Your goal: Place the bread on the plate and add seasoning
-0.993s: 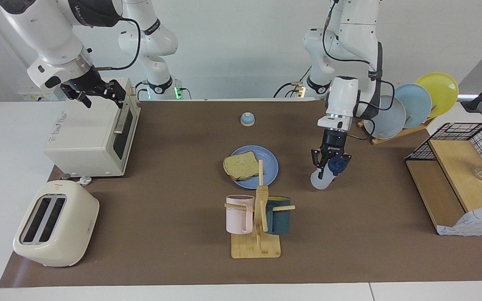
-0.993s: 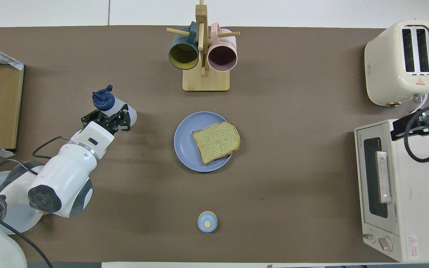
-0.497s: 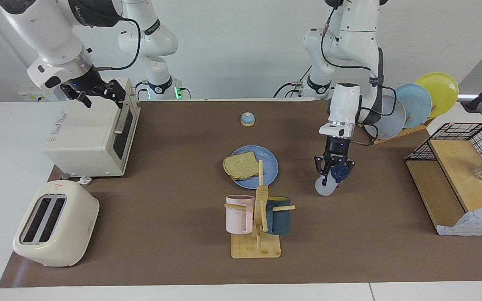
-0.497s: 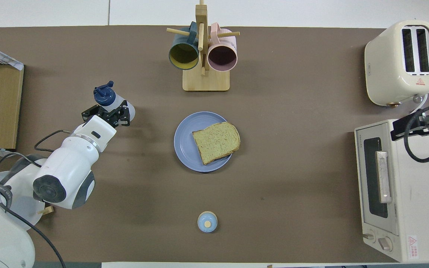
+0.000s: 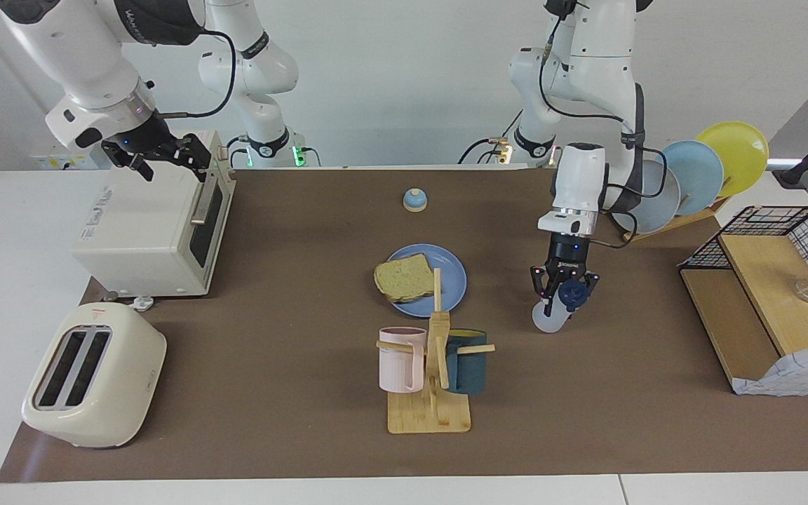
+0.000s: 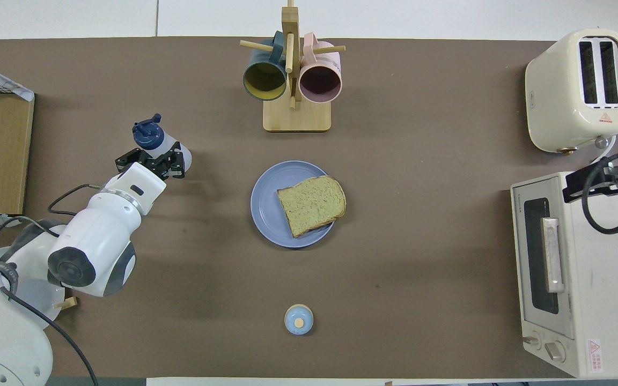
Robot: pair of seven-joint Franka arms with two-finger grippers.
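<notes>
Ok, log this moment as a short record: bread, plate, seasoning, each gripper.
bread: lying on the plate, one corner past the rim
plate: mid-table, between the mug rack and the bell
seasoning: tilted, in the left gripper, toward the left arm's end of the table
left gripper: shut on the seasoning, beside the plate, not over it
right gripper: open, waiting over the toaster oven

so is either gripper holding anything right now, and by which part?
The left gripper is shut on the seasoning bottle, gripping it just below the navy cap. The right gripper holds nothing; it waits, open, over the toaster oven.
</notes>
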